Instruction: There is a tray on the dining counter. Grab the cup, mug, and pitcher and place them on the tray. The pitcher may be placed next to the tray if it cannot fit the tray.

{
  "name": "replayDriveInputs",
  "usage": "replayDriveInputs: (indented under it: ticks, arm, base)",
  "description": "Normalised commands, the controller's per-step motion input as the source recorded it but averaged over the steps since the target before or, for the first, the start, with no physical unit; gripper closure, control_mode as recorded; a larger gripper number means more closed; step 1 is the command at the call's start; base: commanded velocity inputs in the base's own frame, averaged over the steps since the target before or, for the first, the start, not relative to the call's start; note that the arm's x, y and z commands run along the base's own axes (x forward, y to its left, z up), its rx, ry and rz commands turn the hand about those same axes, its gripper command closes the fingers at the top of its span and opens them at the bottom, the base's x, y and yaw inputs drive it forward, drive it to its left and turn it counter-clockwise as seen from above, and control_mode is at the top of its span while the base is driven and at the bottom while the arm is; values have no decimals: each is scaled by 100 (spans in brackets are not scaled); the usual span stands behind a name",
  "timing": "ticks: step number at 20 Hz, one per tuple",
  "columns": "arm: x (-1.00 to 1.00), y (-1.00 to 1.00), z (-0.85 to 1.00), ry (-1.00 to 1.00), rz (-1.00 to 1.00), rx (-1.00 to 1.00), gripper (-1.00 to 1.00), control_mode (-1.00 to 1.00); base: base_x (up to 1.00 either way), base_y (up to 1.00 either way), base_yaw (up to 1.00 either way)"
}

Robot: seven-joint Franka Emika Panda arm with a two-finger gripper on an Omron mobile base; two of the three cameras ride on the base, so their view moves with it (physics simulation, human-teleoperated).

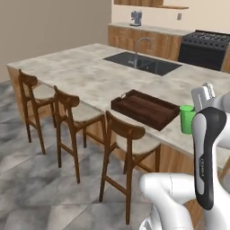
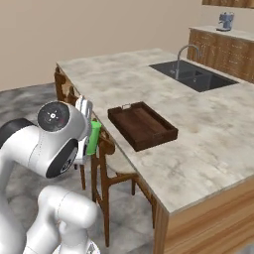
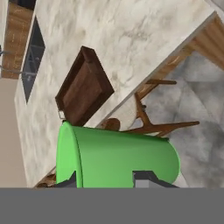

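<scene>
My gripper (image 3: pixel 107 182) is shut on the bright green cup (image 3: pixel 118 158), and its fingers clasp the cup's side. The cup (image 1: pixel 187 119) hangs in the air beside the arm, off the stool side of the dining counter (image 1: pixel 85 74) and apart from it. In the right base view the cup (image 2: pixel 94 137) sits just to the right of the white hand, above a stool. The dark brown wooden tray (image 1: pixel 144 108) lies on the counter near its front edge with nothing in it, and shows in the other views too (image 2: pixel 142 127) (image 3: pixel 82 90). The mug and the pitcher are out of view.
Three wooden stools (image 1: pixel 130 139) line the counter's near side. A dark sink (image 1: pixel 143 63) with a tall faucet (image 1: pixel 137 49) is set into the counter beyond the tray. A black stove (image 1: pixel 204 47) and a coffee machine (image 1: pixel 136 18) stand at the back wall.
</scene>
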Motion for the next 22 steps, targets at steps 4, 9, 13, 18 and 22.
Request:
replayDriveInputs:
  ticks: [4,9,13,18,22]
  arm:
    - [0,0,0,0,0,0,100,100]
    - [0,0,0,0,0,0,100,100]
    - [0,0,0,0,0,0,100,100]
    - [0,0,0,0,0,0,100,100]
    - [0,0,0,0,0,0,100,100]
  base:
    - [83,0,-11]
    - [75,-2,-13]
    - [69,-10,-15]
    - [64,-3,-13]
    - [78,0,-10]
